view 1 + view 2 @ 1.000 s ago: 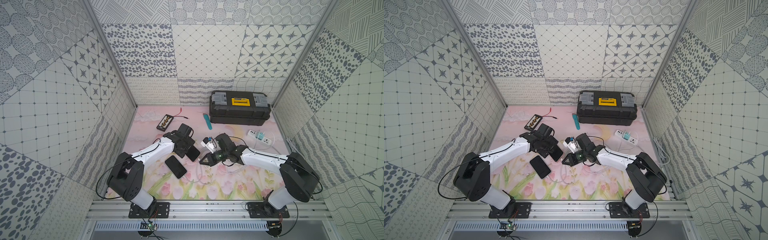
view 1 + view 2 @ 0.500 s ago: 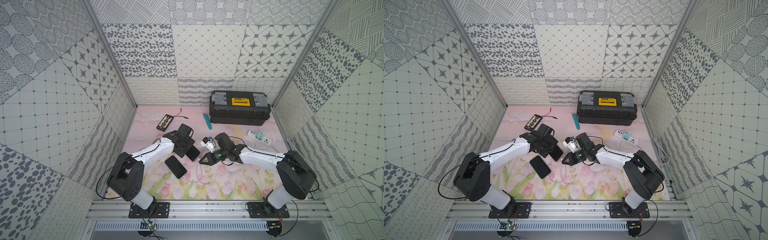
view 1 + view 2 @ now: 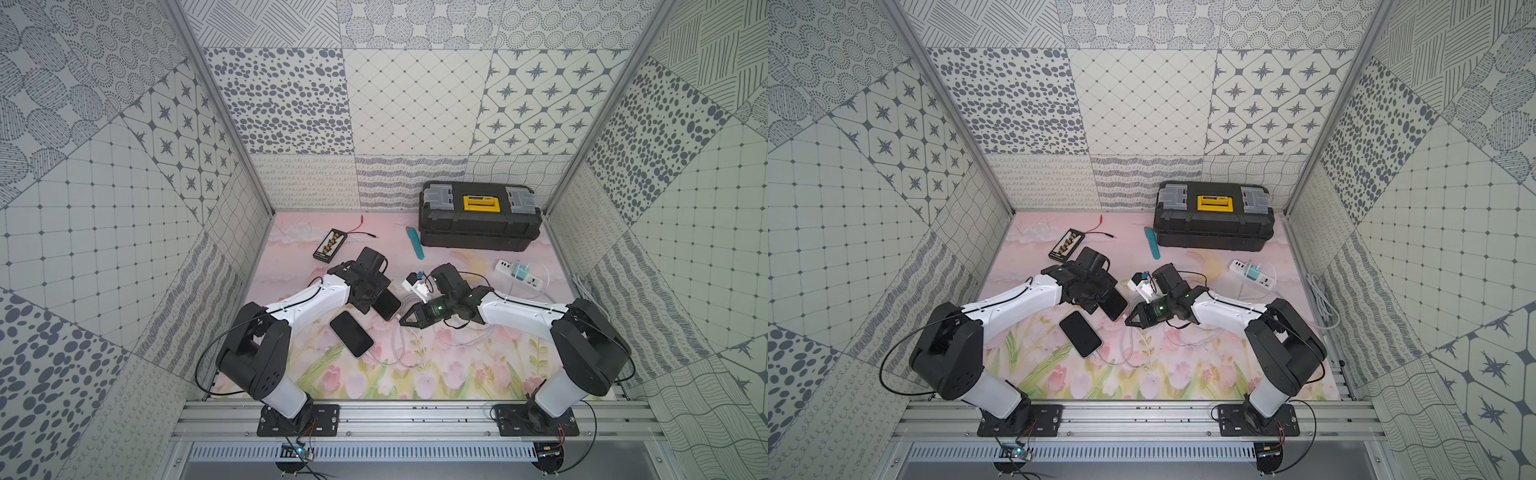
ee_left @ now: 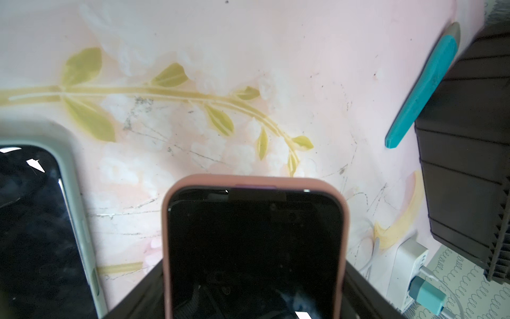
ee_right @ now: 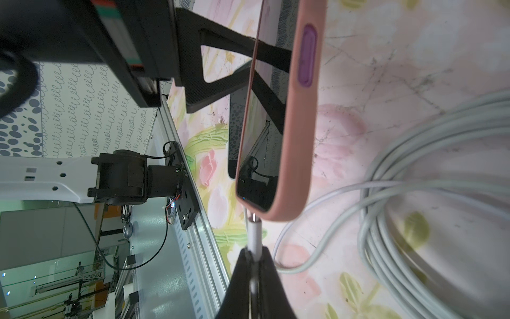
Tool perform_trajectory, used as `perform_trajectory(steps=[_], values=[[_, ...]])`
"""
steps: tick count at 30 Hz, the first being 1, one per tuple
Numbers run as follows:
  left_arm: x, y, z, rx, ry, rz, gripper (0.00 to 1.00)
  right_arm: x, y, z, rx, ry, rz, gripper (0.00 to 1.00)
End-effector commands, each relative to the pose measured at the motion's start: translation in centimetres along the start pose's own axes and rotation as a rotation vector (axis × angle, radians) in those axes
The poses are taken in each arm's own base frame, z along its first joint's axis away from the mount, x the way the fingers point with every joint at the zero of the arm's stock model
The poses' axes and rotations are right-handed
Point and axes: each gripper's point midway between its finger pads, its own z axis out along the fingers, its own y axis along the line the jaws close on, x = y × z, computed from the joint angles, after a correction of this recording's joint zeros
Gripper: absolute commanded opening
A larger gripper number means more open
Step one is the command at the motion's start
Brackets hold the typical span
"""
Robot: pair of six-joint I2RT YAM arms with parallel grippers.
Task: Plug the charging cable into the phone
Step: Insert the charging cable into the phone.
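Lining plug (image 5: pixel 254 234) up with phone (image 5: pixel 292 124)

Left gripper (image 3: pixel 380 300) clamps the rigid pink-cased phone across its sides. Right gripper (image 5: pixel 254 258) pinches the stiff white plug, tip at the phone's bottom edge. The cord (image 5: pixel 386 176) looks limp, so hold the plug body.

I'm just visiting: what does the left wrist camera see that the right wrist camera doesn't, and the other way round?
Only the left wrist view shows the teal tool, the black toolbox and the white power strip with its teal charger. Only the right wrist view shows the white cable plug, pinched in the shut jaws of the right gripper, its tip at the bottom edge of the pink-cased phone, and the coiled grey cable. Both show that phone and the floral mat.
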Motion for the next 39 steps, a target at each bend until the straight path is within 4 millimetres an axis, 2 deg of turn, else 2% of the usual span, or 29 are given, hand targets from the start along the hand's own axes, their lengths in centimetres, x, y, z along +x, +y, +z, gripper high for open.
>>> perform_trajectory(steps=[1,27,39], values=[[2.3,0.1,-0.4,-0.01,0.097,0.041,0.0,-3.0,-0.6,-0.7,0.036,-0.099,-0.03,0.0],[3.2,0.8,0.3,-0.038,0.117,0.044,0.0,-4.3,-2.2,0.0,0.084,-0.116,0.005,0.0],[3.8,1.0,0.9,-0.053,0.147,0.038,0.0,-5.1,-2.0,0.3,0.064,-0.131,-0.016,0.0]])
